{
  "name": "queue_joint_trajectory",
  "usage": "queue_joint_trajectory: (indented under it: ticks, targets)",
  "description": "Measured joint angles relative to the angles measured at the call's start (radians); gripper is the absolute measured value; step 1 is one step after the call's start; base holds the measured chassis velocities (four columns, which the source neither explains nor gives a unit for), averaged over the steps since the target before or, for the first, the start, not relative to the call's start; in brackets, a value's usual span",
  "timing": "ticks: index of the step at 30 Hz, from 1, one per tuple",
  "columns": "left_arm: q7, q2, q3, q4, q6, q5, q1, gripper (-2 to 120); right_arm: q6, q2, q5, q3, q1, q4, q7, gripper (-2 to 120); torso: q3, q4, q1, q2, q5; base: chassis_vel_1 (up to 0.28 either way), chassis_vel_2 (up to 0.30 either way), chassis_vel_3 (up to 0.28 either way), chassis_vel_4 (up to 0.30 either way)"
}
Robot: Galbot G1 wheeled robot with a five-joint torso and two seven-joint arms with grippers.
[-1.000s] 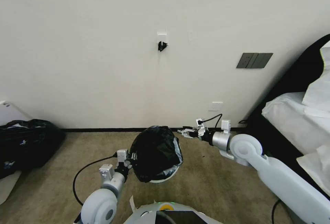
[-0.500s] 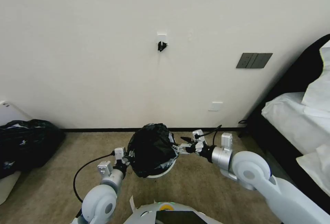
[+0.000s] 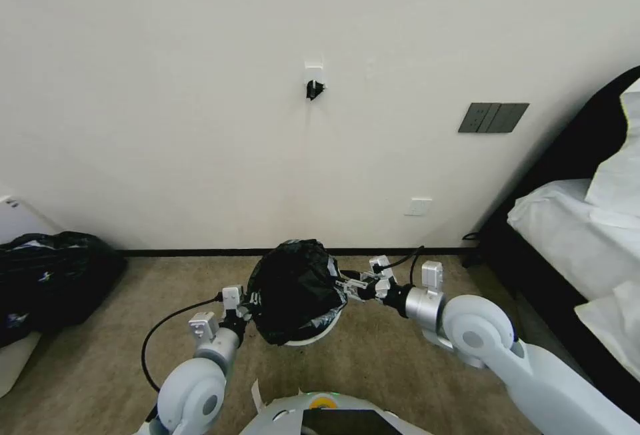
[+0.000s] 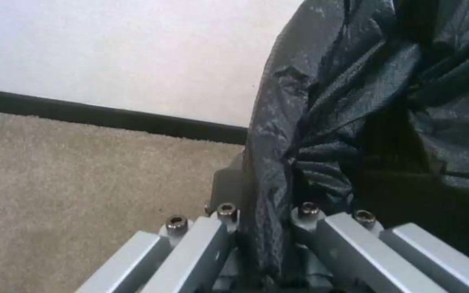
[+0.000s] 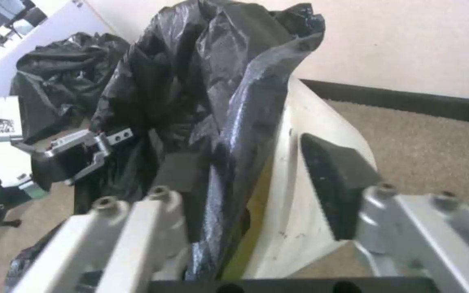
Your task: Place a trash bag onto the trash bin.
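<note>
The trash bag (image 3: pixel 295 291) sits bunched over the trash bin (image 3: pixel 313 338) on the carpet (image 3: pixel 400 361) near the wall, heaped upward, black, glossy and crinkled, one peak pointing up in my right wrist view. My left gripper (image 4: pixel 264 228) is pinched closed on a fold at its left side. My right gripper (image 5: pixel 256 179) stands wide, straddling bag edge and bin rim.

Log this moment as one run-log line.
left gripper: shut on trash bag | right gripper: open, straddling bag edge and trash bin rim | bag: draped over bin
</note>
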Motion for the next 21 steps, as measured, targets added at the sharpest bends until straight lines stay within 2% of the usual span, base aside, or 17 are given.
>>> queue_joint_trajectory:
  ticks: [1,4,6,9,12,21]
  targets:
    - [0.000,0.000,0.000,0.000,0.000,0.000,0.000,3,0.000,0.000,0.000,0.000,0.000,0.000,0.000,43,0.000,0.0000,0.000,0.000,0.0000,0.000,0.000,0.000,0.000]
    - [-0.003,0.001,0.000,0.002,0.000,0.001,-0.004,2,-0.002,-0.002,0.000,-0.004,0.007,-0.003,-0.001,28,0.000,0.0000,0.000,0.000,0.0000,0.000,0.000,0.000,0.000]
    - [-0.004,0.001,0.000,0.002,0.000,0.001,-0.004,2,-0.002,-0.002,0.000,-0.004,0.007,-0.004,-0.001,25,0.000,0.0001,0.000,0.000,0.0000,0.000,0.000,0.000,0.000]
    - [-0.005,0.000,-0.001,0.003,0.000,0.002,-0.003,2,-0.002,-0.005,0.000,-0.005,0.008,-0.006,-0.001,11,0.000,0.0000,0.000,0.000,0.0000,0.000,0.000,0.000,0.000]
    - [-0.005,-0.001,-0.001,0.003,0.000,0.002,-0.002,2,-0.002,-0.005,0.000,-0.005,0.007,-0.006,-0.001,4,0.000,0.0000,0.000,0.000,0.0000,0.000,0.000,0.000,0.000]
    - [0.000,-0.011,-0.010,0.006,-0.016,-0.029,-0.002,2,0.003,-0.003,0.010,0.010,-0.004,-0.032,0.003,0,0.000,0.0000,0.000,0.000,0.0000,0.000,0.000,0.000,0.000]
